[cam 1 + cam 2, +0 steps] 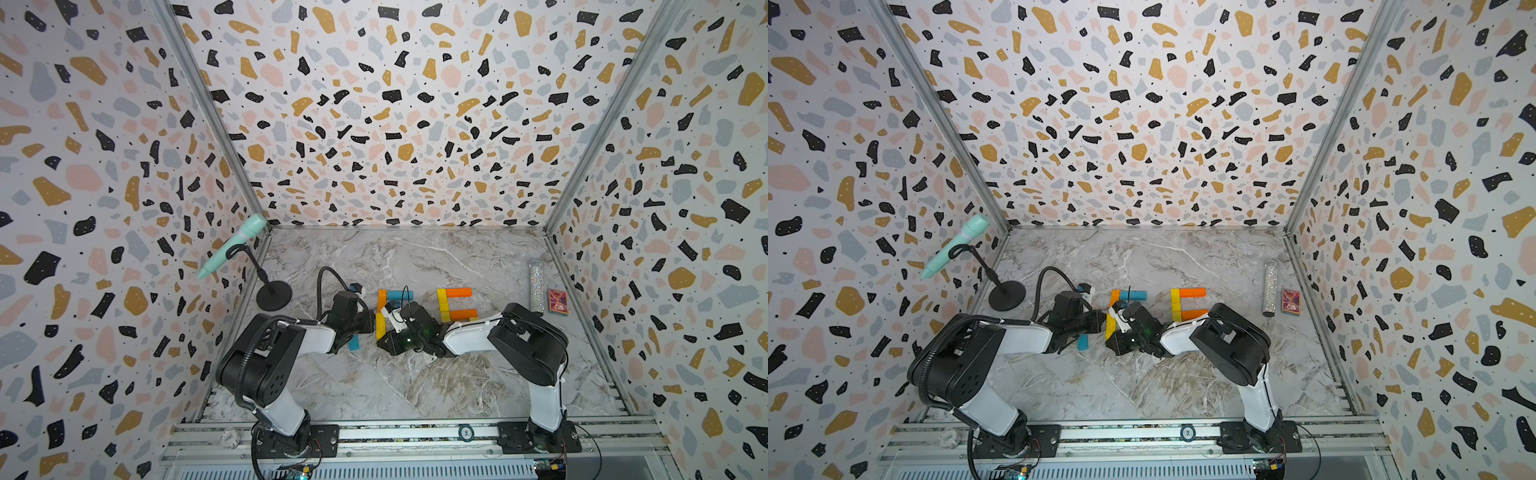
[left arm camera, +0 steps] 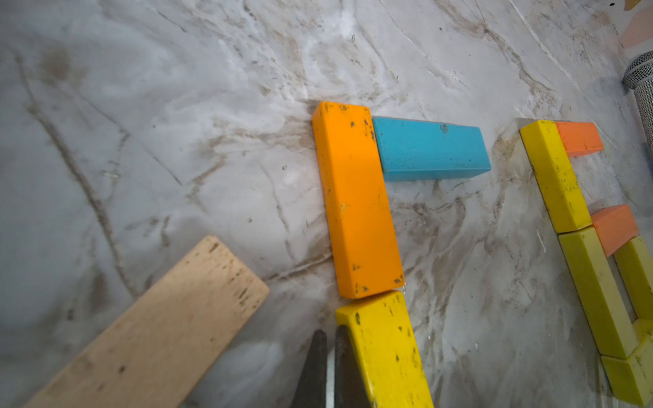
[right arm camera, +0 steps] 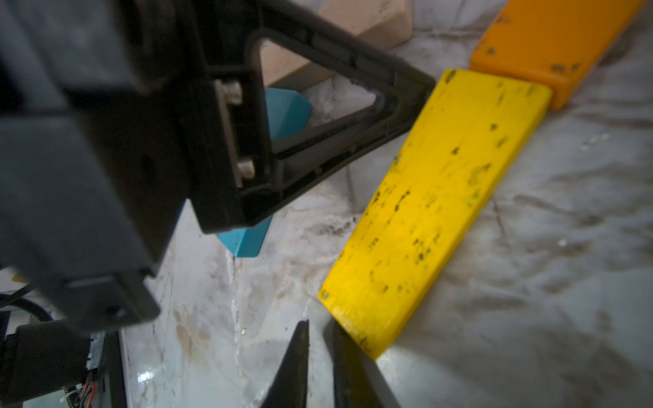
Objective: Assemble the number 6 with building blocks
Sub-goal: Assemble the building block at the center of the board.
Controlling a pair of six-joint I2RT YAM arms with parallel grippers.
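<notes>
We find the number 6 [image 1: 381, 300] only part built near the middle of the bench [image 1: 415, 257]. An orange plank [image 2: 357, 201] makes the upper upright, a blue plank [image 2: 429, 150] butts its far end and runs toward 3 o'clock as the top bar, and a yellow plank [image 2: 385, 353] carries the upright on toward 6 o'clock. The yellow one meets the orange one at a slight angle, and that seems to be why both arms crowd in here. The left claw [image 2: 330, 333] has its tips pressed together and holds nothing. It sits against the yellow plank's long side at 9 o'clock, and we read it as a blunt stop or pusher. The right claw [image 3: 316, 325] has its tips drawn almost together, also with nothing between them. It rests just off the yellow plank's near end, a good place to push that plank lengthwise against the orange one. We judge this step to be squaring the upright, with the square lower loop not yet laid. Spare pieces wait close by for that: a teal plank [image 1: 354, 343] at about 7 o'clock of the column, and a pale wood plank [image 2: 159, 335], mostly hidden under the left arm in both top views. A second group of planks [image 1: 455, 305] lies apart at 3 o'clock
</notes>
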